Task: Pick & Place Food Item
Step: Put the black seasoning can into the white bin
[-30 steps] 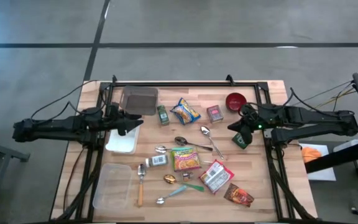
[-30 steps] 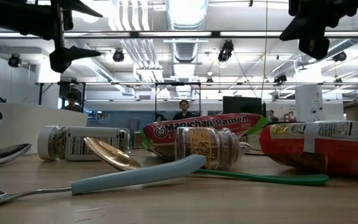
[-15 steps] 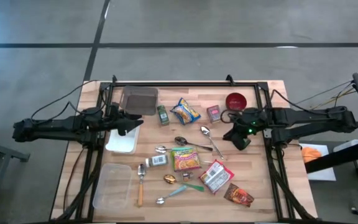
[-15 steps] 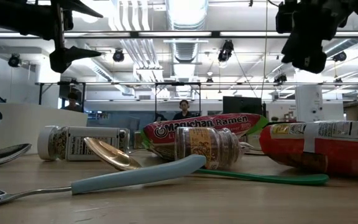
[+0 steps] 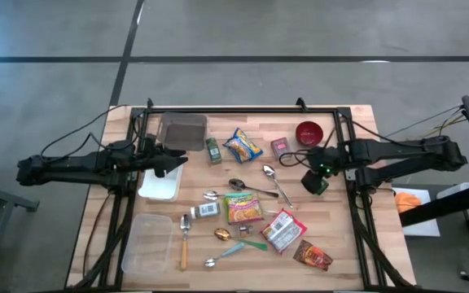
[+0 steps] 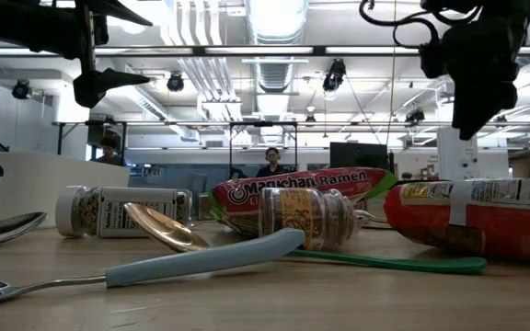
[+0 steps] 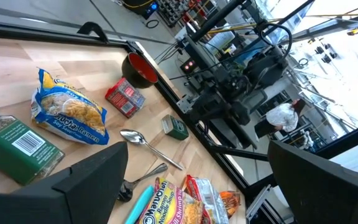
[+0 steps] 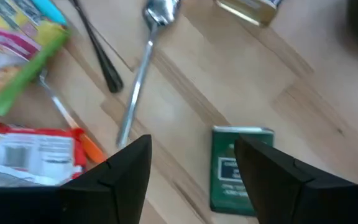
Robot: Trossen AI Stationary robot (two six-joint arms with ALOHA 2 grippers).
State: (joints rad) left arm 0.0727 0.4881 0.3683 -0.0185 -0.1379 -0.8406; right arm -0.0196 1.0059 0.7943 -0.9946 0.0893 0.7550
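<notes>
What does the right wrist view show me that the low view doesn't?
Only the right wrist view shows the small green tin lying on the wood between the right end effector fingers, not gripped, and the spoon beside it. Only the low view shows the spice jars and the Maruchan ramen packet. Both share the right end effector, seen raised above the table in the low view.

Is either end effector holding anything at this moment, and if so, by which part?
Nothing is held. The right end effector stands open above the green tin on the table; the left end effector is open and empty.
</notes>
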